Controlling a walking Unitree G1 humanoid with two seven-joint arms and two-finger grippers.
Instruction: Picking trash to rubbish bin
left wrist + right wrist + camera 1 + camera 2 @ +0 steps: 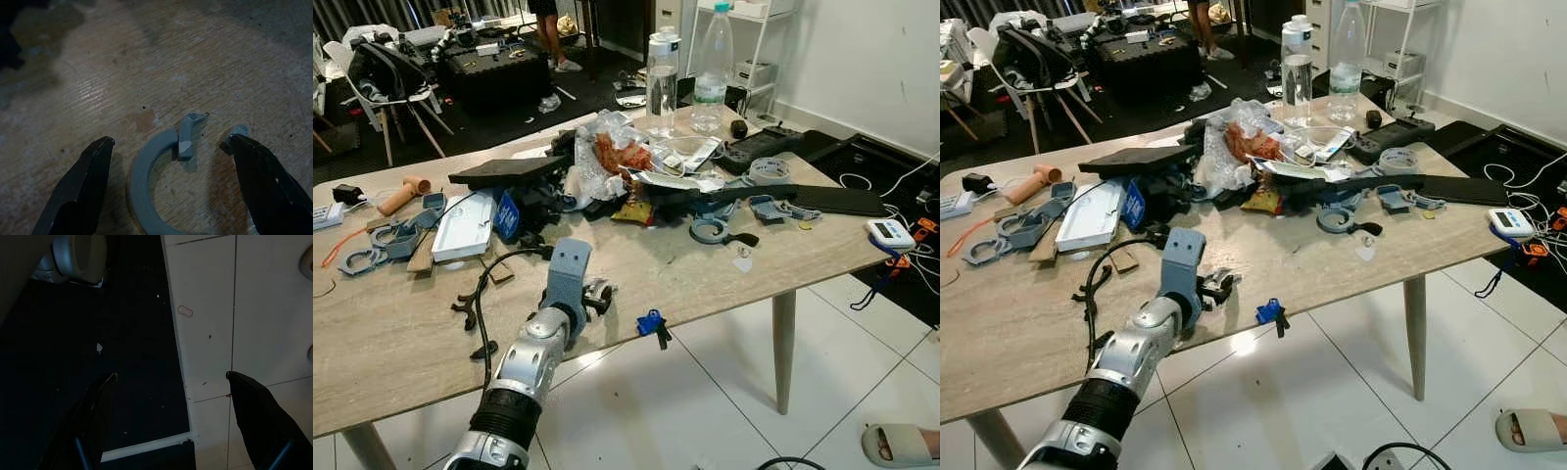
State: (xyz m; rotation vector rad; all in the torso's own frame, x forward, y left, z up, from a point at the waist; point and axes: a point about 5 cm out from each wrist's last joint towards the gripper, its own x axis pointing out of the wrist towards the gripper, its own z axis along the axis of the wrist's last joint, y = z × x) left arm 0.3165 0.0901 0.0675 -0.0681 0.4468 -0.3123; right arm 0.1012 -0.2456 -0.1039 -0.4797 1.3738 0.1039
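A heap of crumpled clear wrappers with orange-red scraps (617,152) lies mid-table, in front of two plastic bottles (662,73). My left arm reaches onto the wooden table (783,259) near its front edge. The left gripper (597,296) is held nearly level, low over the tabletop. In the left wrist view the left gripper (171,141) is open, its fingers either side of a grey plastic ring piece (146,181) that lies flat on the wood. My right gripper (171,375) hangs open with nothing in it, above a dark mat (98,357) and white floor tiles (264,308).
A blue clip (651,323) sits at the table's front edge. A black cable (480,304) curls left of my arm. Grey printed parts (710,230), a white box (465,225) and black devices (759,147) crowd the table. A chair (391,88) and a person's legs (548,39) stand behind.
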